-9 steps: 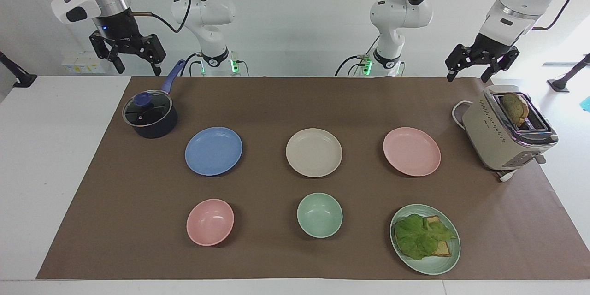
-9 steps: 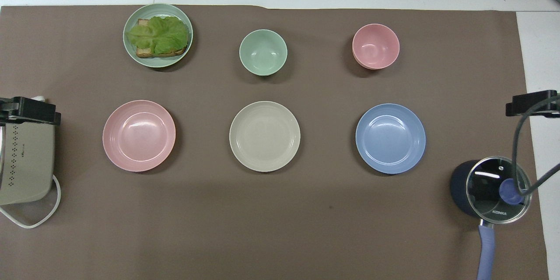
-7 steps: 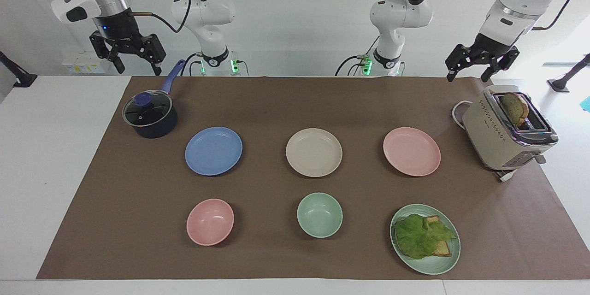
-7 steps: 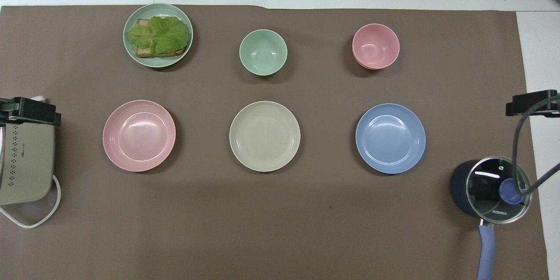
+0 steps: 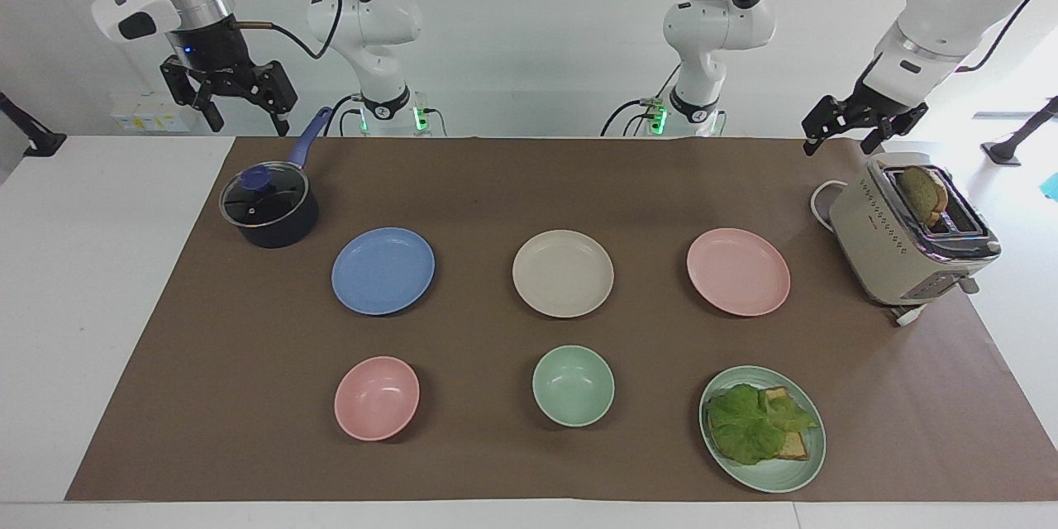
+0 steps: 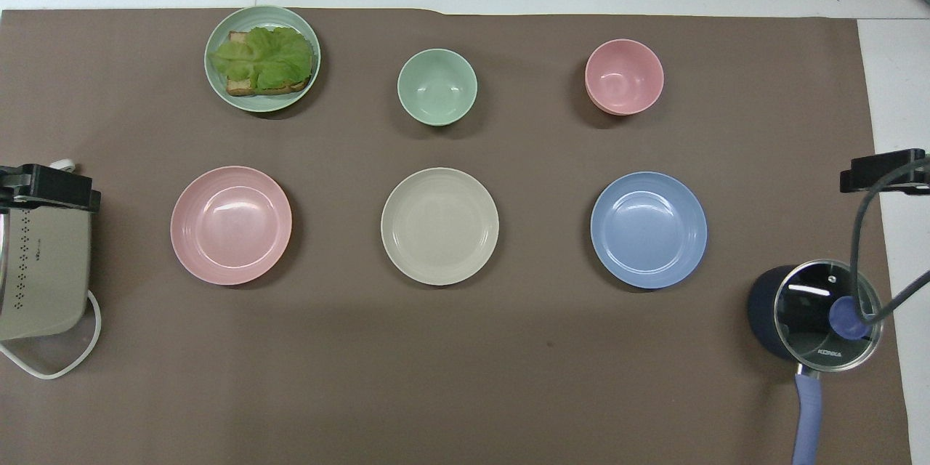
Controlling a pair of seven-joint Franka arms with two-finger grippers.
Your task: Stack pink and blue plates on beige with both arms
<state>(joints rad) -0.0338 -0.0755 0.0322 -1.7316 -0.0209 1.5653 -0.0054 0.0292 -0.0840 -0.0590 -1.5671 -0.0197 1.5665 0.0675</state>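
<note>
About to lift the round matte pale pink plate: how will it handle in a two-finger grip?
The pale pink plate looks rigid and probably light. Its shallow, low rim offers little to pinch, so it may tilt or slip. Flat-bottomed, it should slide rather than roll.

We see three plates in a row: the beige plate [image 5: 563, 274] between the blue plate [image 5: 383, 270], toward the right arm's end, and the pink plate [image 5: 738, 271], toward the left arm's end (all apart). Farther from the robots sit two bowls [image 5: 574, 385] and a plate with toast [image 5: 762, 428]. The saucepan [image 5: 269, 206] and toaster [image 5: 909, 233] flank the row.
</note>
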